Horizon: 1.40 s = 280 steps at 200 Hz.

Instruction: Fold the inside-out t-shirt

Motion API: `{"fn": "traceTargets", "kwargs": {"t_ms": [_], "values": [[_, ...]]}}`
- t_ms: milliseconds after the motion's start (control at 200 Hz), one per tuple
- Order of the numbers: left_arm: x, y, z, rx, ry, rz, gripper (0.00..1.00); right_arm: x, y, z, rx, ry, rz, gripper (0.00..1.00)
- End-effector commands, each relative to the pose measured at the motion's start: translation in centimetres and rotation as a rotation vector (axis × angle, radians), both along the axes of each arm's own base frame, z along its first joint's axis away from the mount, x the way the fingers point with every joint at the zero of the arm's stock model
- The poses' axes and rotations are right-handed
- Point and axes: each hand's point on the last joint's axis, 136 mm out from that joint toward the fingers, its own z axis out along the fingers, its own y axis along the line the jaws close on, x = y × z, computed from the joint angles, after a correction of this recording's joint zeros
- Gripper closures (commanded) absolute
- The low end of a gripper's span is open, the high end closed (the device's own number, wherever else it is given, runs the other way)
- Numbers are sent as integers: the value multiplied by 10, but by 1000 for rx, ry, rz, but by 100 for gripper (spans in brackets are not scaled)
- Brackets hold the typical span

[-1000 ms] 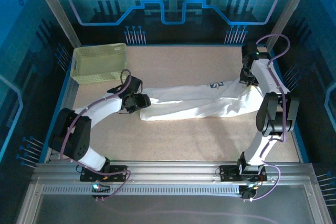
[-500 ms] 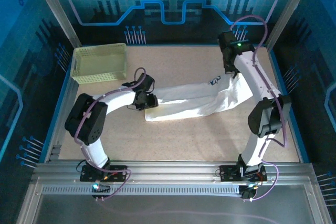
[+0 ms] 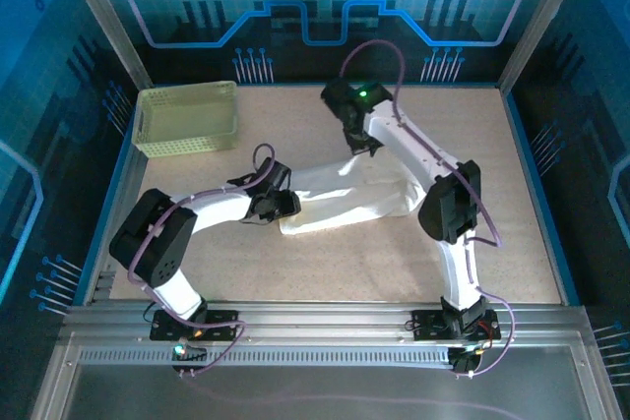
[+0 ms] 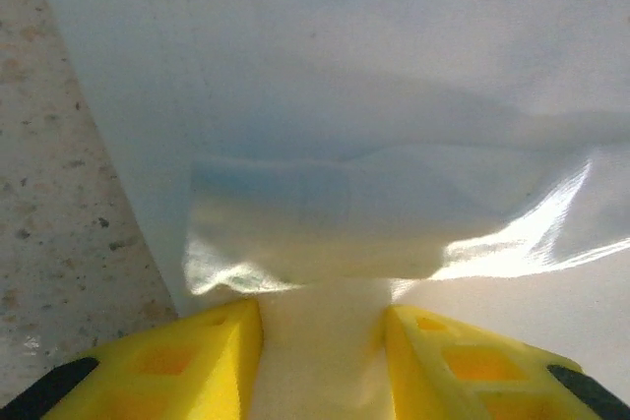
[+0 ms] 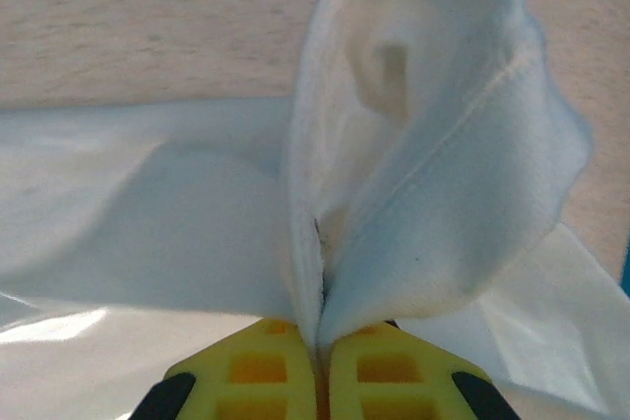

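Over the last second the right arm has swung from the far right corner to the far middle of the table (image 3: pixel 335 263). It has carried the right end of the t-shirt (image 3: pixel 340 206) leftward with it. What lay as a long strip across the table is now a shorter, doubled-up shape in the centre, and its printed graphic has gone out of sight. I take this as a crosswise fold in progress, with the lifted end not yet laid down. The right gripper (image 5: pixel 320 346) is clamped tight on a puckered seam of the cloth, which billows up above its fingers. The left gripper (image 4: pixel 323 336) has been narrowing at the shirt's left end; cloth fills the gap between its jaws, but I cannot tell whether they have bitten yet. The pale lattice basket (image 3: pixel 187 120) sits in the far left corner, well apart from the shirt. The right forearm crosses over the cloth's right part, and the two grippers now work near each other.
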Motion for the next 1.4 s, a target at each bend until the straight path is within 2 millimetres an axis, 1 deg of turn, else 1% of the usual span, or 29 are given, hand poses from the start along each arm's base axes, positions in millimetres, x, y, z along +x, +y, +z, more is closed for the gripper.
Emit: {"fn": "traceTargets", "kwargs": {"t_ms": [0,110,220,295,420,540,580,660,745,940,1096,1206,1331,1396], "values": [[-19,6,-13,-10,39,26,60,-20,37,-4,55,40,20,100],[-19,8,-13,-14,24,28,60,-32,57,-7,100,43,16,100],[-19,6,-14,-26,22,25,60,-39,75,-17,188,60,1,100],[-20,6,-13,-30,19,28,61,-41,83,-23,245,69,-20,100],[-22,8,-12,-40,7,40,61,-44,105,-29,335,83,-17,100],[-27,11,-16,-46,1,51,61,-48,125,-36,385,104,-11,100],[-29,11,-18,-52,3,50,62,-51,134,-40,414,116,-7,100],[-31,9,-22,-65,11,46,62,-53,148,-42,463,129,-5,100],[-34,8,-26,-78,21,44,63,-54,161,-39,515,137,-2,100],[-38,10,-28,-87,21,60,64,-55,182,-39,622,139,-33,100],[-41,12,-27,-99,9,71,64,-50,187,-47,658,118,-69,100],[-42,14,-22,-110,-11,79,64,-47,193,-52,679,120,-78,100],[-42,14,-20,-126,-28,84,63,-51,205,-60,736,155,-93,100],[-43,14,-22,-126,-25,86,63,-55,210,-60,766,166,-102,100]]}}
